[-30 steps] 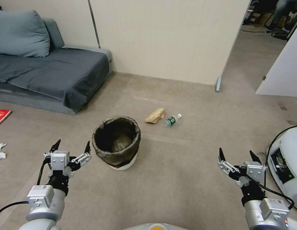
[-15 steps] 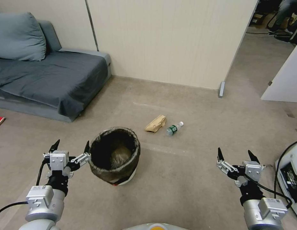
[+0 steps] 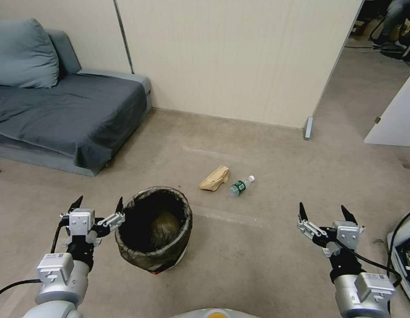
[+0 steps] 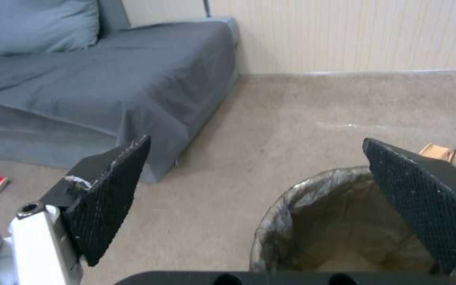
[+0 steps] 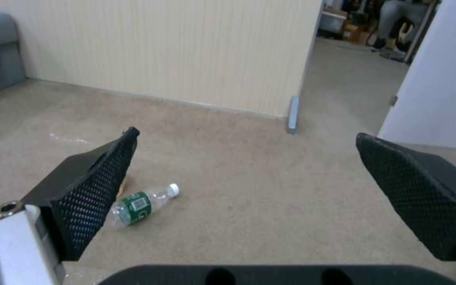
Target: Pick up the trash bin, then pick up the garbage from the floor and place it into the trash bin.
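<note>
My left fingers (image 3: 98,204) hung spread beside the trash bin (image 3: 153,229); my right fingers (image 3: 323,212) hung spread, grasping nothing.

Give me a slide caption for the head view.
Both open grippers, left and right, flank the trash bin; bottle and paper bag beyond.

Head camera looks down and forward over the floor; each wrist camera looks low and forward, both sharing the far wall (image 3: 240,57)
</note>
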